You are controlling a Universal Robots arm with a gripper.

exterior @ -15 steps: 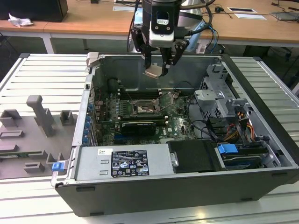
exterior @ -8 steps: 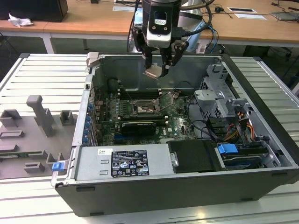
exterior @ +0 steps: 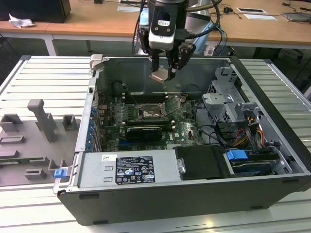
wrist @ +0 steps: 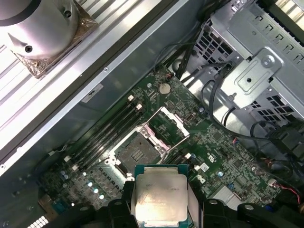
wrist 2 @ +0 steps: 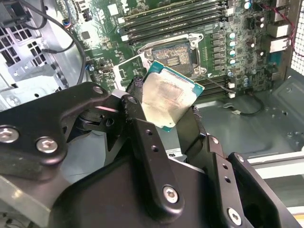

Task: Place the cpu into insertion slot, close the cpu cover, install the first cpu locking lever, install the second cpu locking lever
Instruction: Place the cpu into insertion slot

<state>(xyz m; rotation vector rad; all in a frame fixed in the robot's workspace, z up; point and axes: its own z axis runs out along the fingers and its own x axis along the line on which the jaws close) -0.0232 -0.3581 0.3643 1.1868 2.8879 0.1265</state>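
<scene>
Between the fingers of the gripper point(exterior: 164, 73) sits the cpu point(wrist 2: 168, 97), clamped by its edges, one corner hidden behind a black finger. Directly below, inside the open computer case point(exterior: 194, 194), the first wrist view shows the insertion slot point(wrist: 134, 153) bare, with the cpu cover point(wrist: 166, 127) swung up beside it.

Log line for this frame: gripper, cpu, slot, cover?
gripper: shut on cpu | cpu: held in air, not seated | insertion slot: empty | cpu cover: open
</scene>
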